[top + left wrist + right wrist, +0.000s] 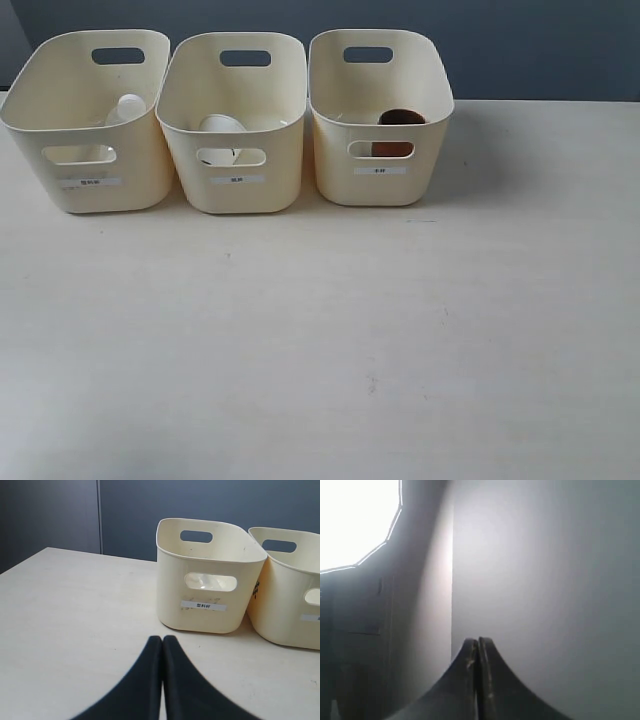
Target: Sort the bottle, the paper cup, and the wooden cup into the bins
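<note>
Three cream bins (237, 190) stand in a row at the far edge of the table (320, 340), close beside one another.

Left bin: holds the bottle (125, 108), lying tilted against the wall. Judged light, thin-walled and slick; it would likely deform under a hard squeeze. Take hold across the body below the cap.

Middle bin: holds the paper cup (221, 126), tipped over. Judged very light and easily crushed. Grip lightly across the wall near the stiffer rolled rim.

Right bin: holds the wooden cup (400, 120), upright against the near wall and visible through the handle cut-out. Judged rigid and the heaviest of the three; a firm grip across the rim should hold.

All three items sit in separate bins; the sort appears complete.

Left gripper (162, 639): jaws pressed together, holding nothing, well above the table, facing the left bin from a distance. Right gripper (478, 641): jaws pressed together, holding nothing, aimed at a wall away from the table.

Surface: pale, matt, wood-grain tabletop with small marks. Room: a dark grey-blue wall behind the bins.
</note>
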Motion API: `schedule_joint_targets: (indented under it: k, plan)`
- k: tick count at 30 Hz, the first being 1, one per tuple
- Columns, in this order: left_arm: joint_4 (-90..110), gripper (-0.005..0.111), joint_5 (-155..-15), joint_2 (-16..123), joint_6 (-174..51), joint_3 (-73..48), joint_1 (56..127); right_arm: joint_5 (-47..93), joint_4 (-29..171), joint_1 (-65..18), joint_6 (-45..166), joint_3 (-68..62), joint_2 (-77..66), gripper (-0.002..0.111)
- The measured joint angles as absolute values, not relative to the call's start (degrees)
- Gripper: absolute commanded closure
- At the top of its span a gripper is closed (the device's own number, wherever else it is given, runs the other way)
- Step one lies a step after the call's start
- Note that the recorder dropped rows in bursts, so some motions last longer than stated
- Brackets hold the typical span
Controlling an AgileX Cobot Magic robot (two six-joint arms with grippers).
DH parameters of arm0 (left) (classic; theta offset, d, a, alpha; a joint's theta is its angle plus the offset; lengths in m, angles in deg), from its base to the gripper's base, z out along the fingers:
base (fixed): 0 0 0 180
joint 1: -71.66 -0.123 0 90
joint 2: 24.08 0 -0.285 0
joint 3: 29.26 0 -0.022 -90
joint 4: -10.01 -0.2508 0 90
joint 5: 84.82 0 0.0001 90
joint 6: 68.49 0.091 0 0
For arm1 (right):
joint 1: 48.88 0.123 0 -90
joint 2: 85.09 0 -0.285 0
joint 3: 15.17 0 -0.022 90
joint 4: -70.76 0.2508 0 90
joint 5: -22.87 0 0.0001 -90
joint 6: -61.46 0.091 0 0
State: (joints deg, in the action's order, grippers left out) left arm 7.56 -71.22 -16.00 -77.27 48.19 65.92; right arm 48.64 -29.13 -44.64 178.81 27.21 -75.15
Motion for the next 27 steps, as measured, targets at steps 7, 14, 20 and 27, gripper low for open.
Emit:
schedule_joint_targets:
  k: [7,14,20,27]
  plan:
    - [7.56,0.107,-71.22,-16.00,-77.27,48.19,65.92,45.50,-24.15,-44.64,175.31,35.85,-75.15,0.109]
    - [7.56,0.107,-71.22,-16.00,-77.27,48.19,65.92,48.45,20.01,-44.64,123.16,47.21,-75.87,0.109]
    - [7.56,0.107,-71.22,-16.00,-77.27,48.19,65.92,36.52,51.08,-44.64,89.17,53.97,-76.12,0.109]
    - [7.56,0.107,-71.22,-16.00,-77.27,48.19,65.92,19.83,71.71,-44.64,57.00,54.62,-76.62,0.109]
